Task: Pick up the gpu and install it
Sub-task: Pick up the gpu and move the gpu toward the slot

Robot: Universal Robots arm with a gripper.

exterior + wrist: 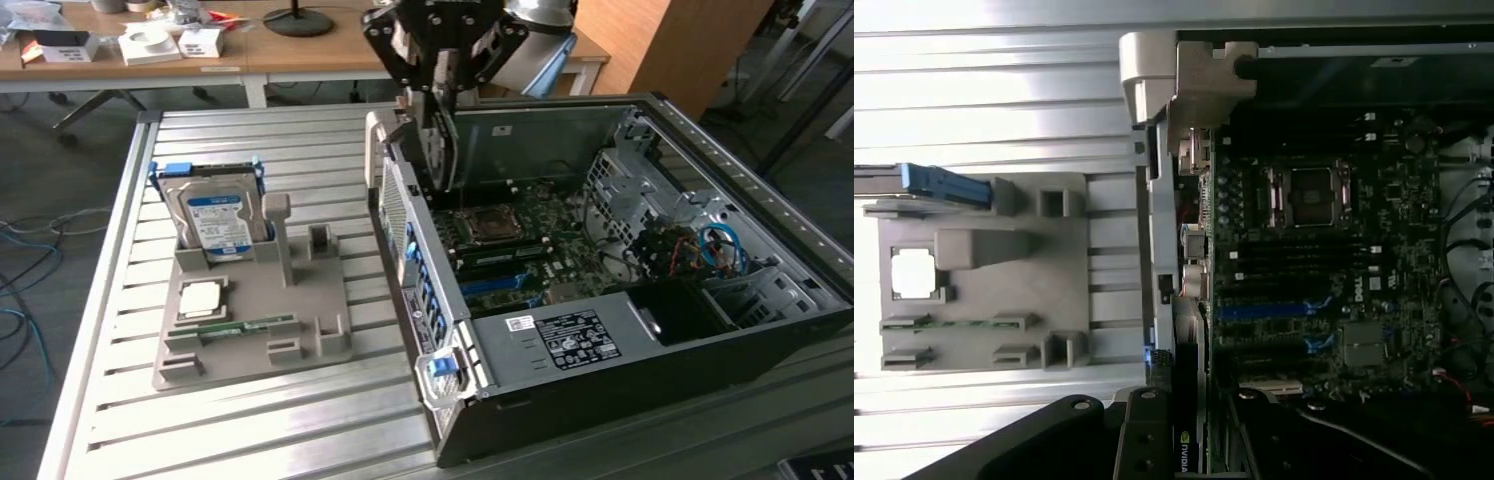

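Observation:
The gpu [435,150] hangs on edge, a thin dark card with a silvery end, over the rear wall of the open computer case [747,190]. My gripper [442,95] is shut on its upper edge, above the motherboard [514,245]. In the wrist view the gpu [1182,452] appears edge-on with a green logo, between my dark fingers [1141,440]. It lines up along the case's back panel [1159,250], beside the motherboard's [1324,270] slots. The card's lower end stands well above the board, and it touches no slot.
A grey holder tray [314,335] stands on the slatted metal table [120,300] at the exterior view's left. It carries an upright silver hard drive [216,215], a square chip [200,298] and a green memory stick [250,325]. A wooden desk [320,50] lies behind.

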